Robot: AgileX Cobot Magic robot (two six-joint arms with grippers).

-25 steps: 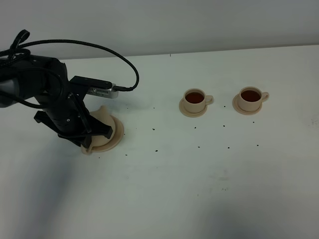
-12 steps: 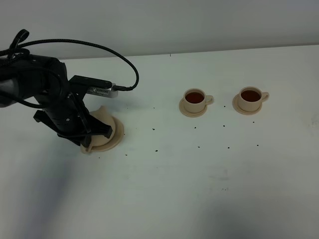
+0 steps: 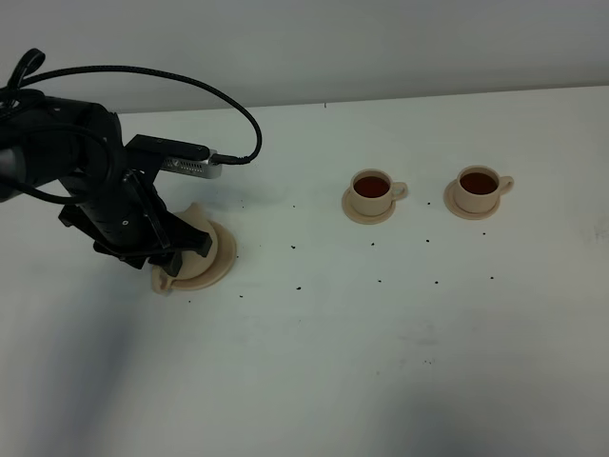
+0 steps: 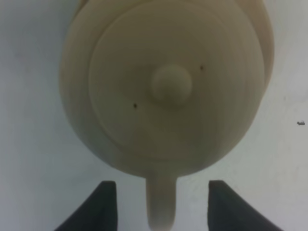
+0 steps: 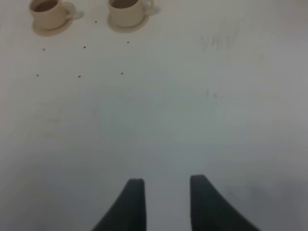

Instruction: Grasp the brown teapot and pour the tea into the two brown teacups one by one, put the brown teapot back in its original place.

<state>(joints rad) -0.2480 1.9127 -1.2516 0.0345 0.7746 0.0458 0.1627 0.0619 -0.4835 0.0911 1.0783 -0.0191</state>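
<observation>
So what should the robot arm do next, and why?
Probably lift the left end effector straight up and away. Its fingers stand open on either side of the teapot handle without touching it, the teapot sits on its saucer, and both cups hold tea.

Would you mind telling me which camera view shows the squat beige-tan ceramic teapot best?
The left wrist view: the squat beige-tan ceramic teapot fills it from above, showing its knobbed lid and handle. The exterior high view shows only its edge beside the arm. The right wrist view does not show it.
</observation>
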